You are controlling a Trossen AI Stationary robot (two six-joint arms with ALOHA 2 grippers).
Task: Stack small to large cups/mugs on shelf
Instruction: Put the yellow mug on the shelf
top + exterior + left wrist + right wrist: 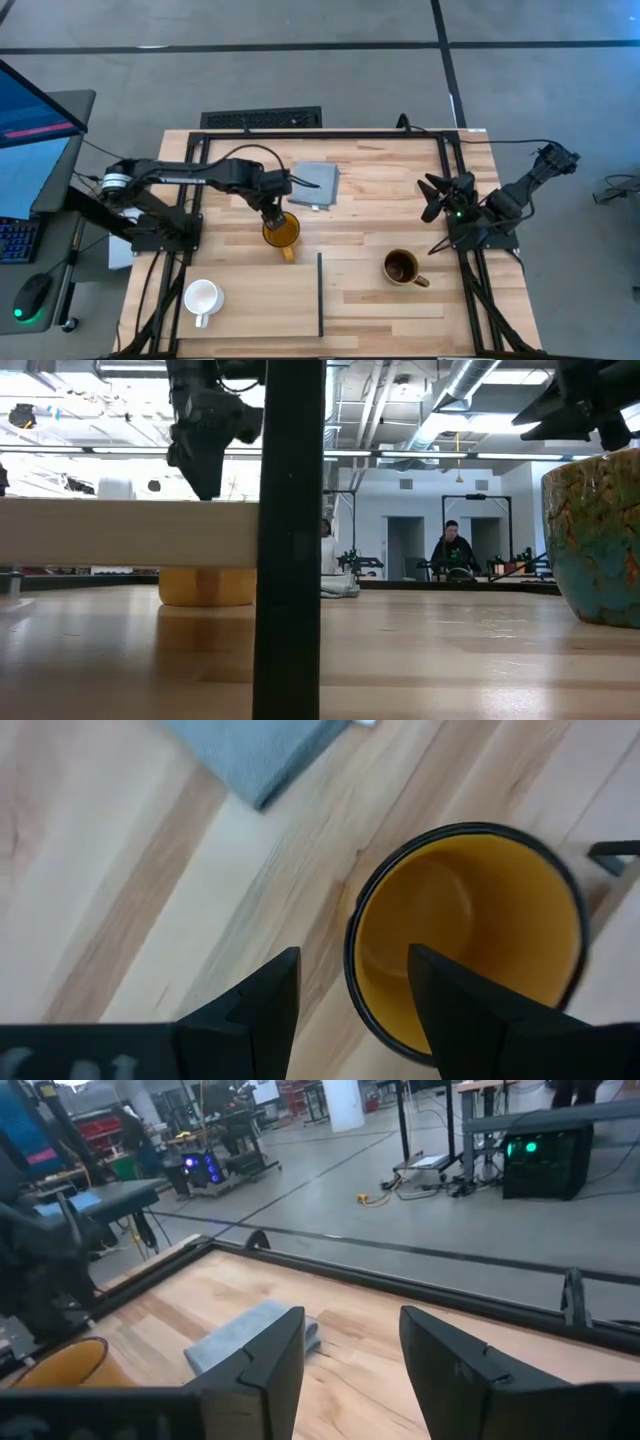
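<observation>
Currently, the left hand (348, 982) hovers open over the yellow mug (281, 232), one finger (455, 995) inside its rim, one outside. The mug stands on the desk (380, 195) beside the grey pad (314, 186). The right hand (436, 197) waits open at the desk's right edge.

left gripper (272, 213) fingers (262, 1010) apart, right gripper (432, 197) raised

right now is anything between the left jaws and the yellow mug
Nothing visible. The left gripper hangs open right over the yellow mug, one finger above its inside and one outside the rim, which lies bare between them.
</observation>
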